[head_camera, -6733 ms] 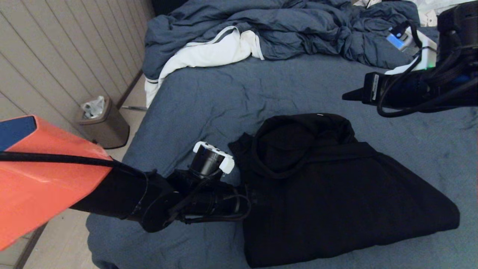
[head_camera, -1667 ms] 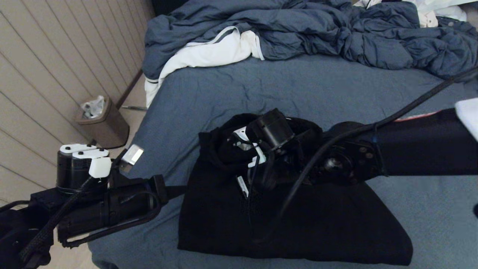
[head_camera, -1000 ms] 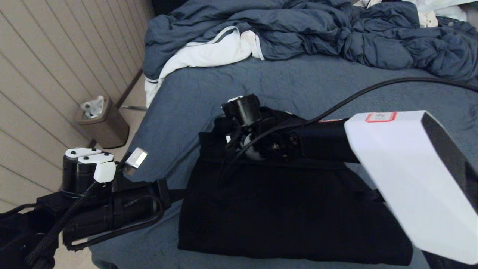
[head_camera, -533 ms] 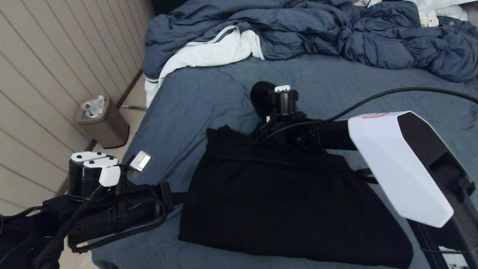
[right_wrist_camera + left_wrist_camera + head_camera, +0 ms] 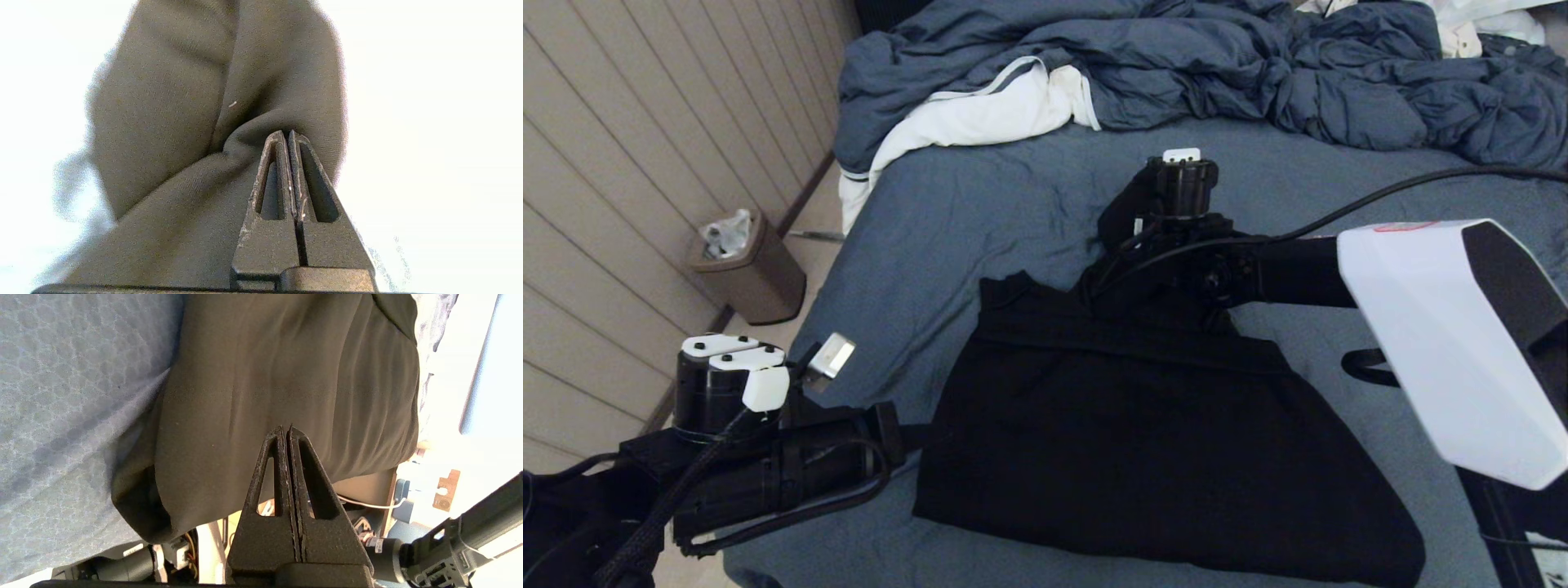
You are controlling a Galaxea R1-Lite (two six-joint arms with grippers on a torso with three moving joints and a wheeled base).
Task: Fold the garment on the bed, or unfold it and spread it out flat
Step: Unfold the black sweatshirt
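The garment, a black hoodie, lies folded into a broad slab on the blue-grey bed. My right gripper reaches in from the right and is shut on the hood, holding it raised beyond the shoulder line. Cloth puckers at the closed tips of that gripper. My left gripper sits low at the hoodie's left edge. In the left wrist view its gripper is shut, lying over smooth cloth, with no fabric showing between the tips.
A rumpled blue-grey comforter and a white cloth with a dark stripe are piled at the far end of the bed. A brown bin stands on the floor by the panelled wall. My right arm's white forearm cover hangs over the bed's right side.
The right gripper took the hood off the folded body and drew it up and away toward the far side. Earlier the whole hoodie slid left. The left arm has moved and its gripper has closed.
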